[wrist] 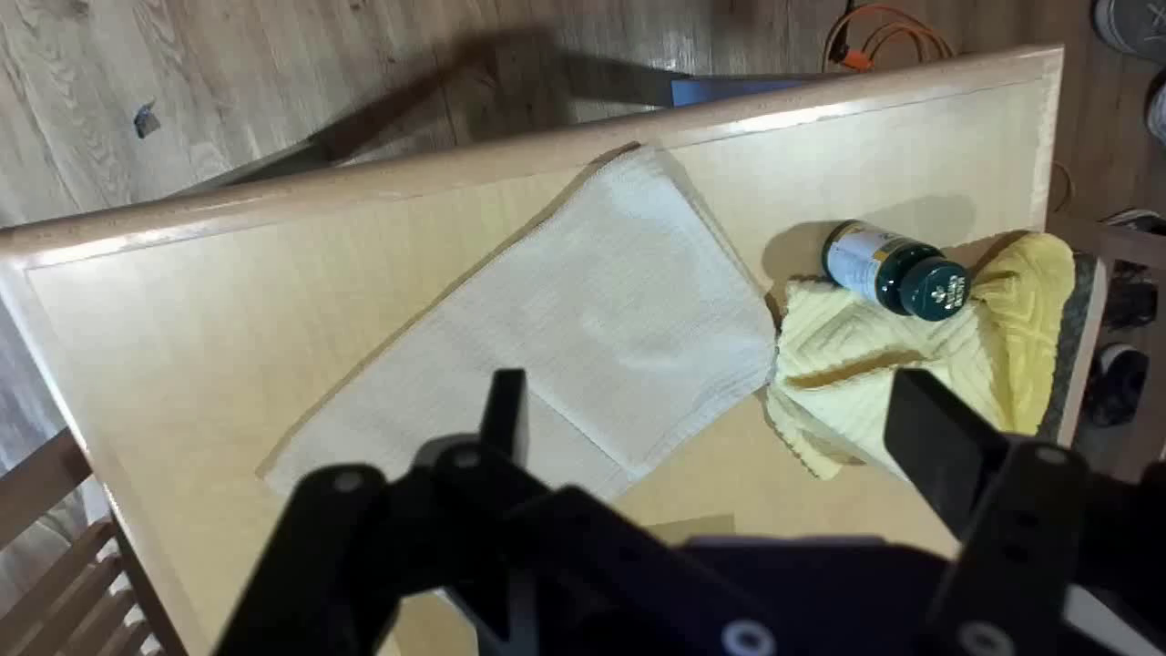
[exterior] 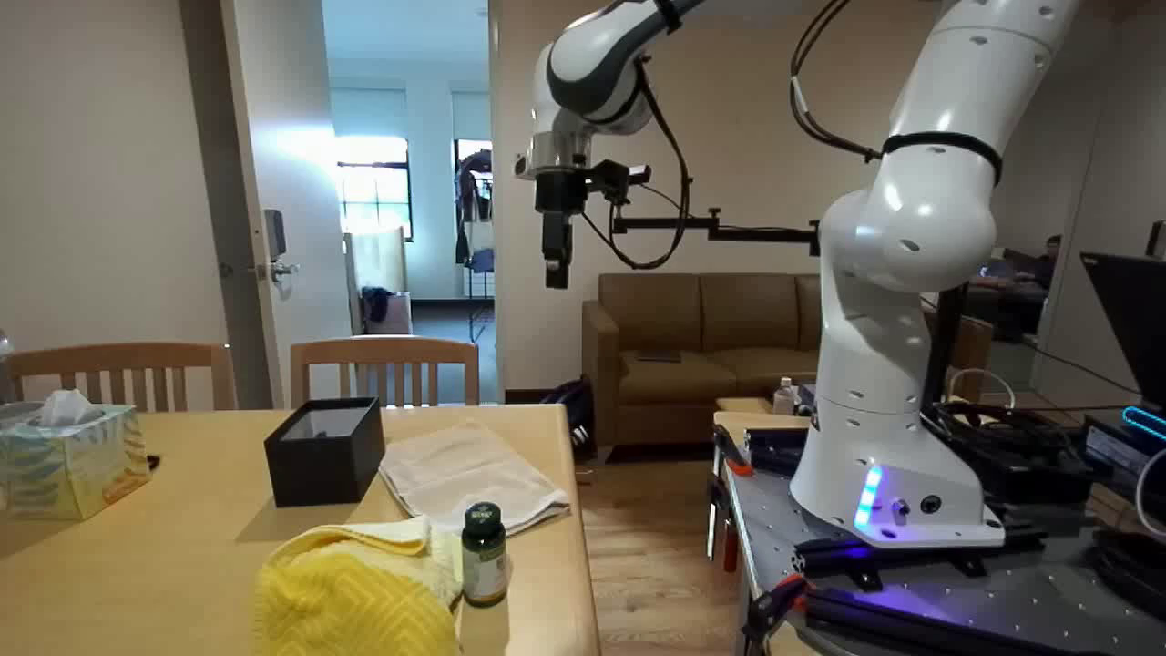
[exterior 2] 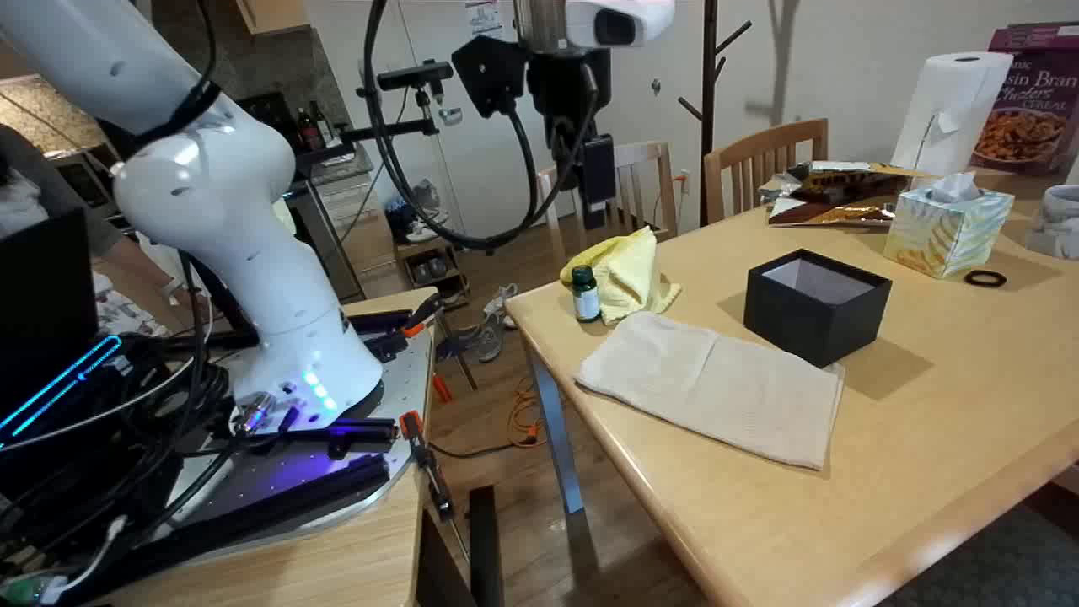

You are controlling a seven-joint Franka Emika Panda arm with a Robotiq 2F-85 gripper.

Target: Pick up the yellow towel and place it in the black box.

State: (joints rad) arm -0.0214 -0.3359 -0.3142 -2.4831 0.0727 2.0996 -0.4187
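Claw (wrist: 713, 410), jaws apart, hangs high, the yellow towel (wrist: 956, 351) below to one side.

In an exterior view, tissue box (exterior 2: 946, 232) sits on table (exterior 2: 969, 405); blk ring (exterior 2: 986, 284) just beside it, foil pkg (exterior 2: 834, 185) nr it, paper-towel roll (exterior 2: 948, 114) & cereal box (exterior 2: 1030, 105) behind it. Pale cloth (exterior 2: 716, 388) lies flat, grn btl (exterior 2: 585, 295) stands upright, both well apart from it.
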